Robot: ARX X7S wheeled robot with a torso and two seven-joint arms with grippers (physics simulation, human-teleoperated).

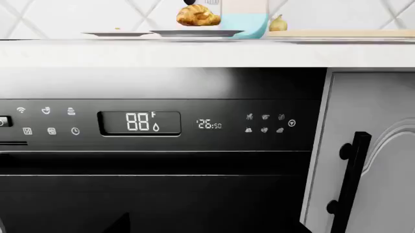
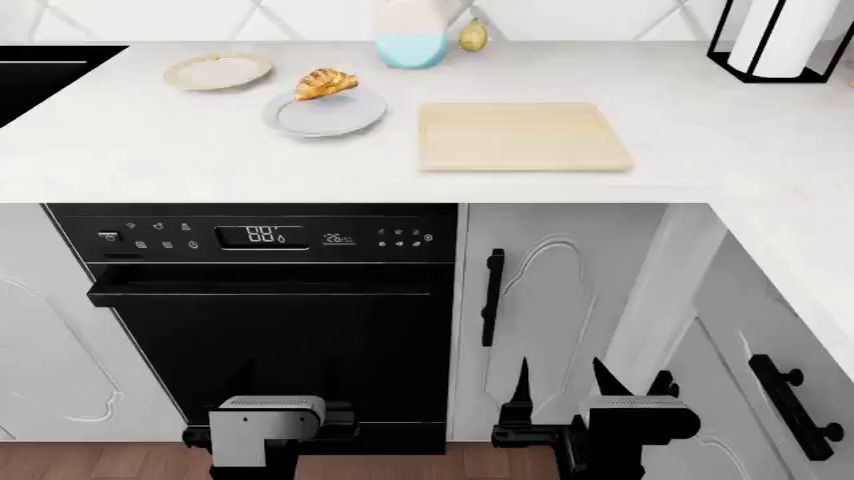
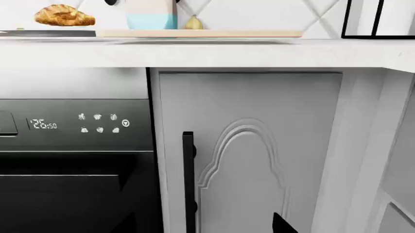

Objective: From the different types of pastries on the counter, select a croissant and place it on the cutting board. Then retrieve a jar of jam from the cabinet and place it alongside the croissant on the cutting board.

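Note:
The croissant (image 2: 324, 82) lies on a round grey plate (image 2: 324, 112) at the back of the white counter (image 2: 160, 150). It also shows in the left wrist view, croissant (image 1: 198, 17), and in the right wrist view, croissant (image 3: 65, 15). The bare cutting board (image 2: 523, 136) lies to the right of that plate. Both grippers hang low, well below the counter edge. My left gripper (image 1: 207, 228) faces the black oven, open and holding nothing. My right gripper (image 2: 563, 380) is open in front of a closed cabinet door (image 3: 250, 150). The jar of jam is out of view.
A second small plate (image 2: 218, 70) sits left of the croissant. A beige-and-blue vase (image 2: 410, 35) and a yellowish fruit (image 2: 473, 36) stand at the back wall. A paper-towel holder (image 2: 781, 35) is at the back right. The oven (image 2: 267, 300) and the door's black handle (image 2: 493, 297) face me.

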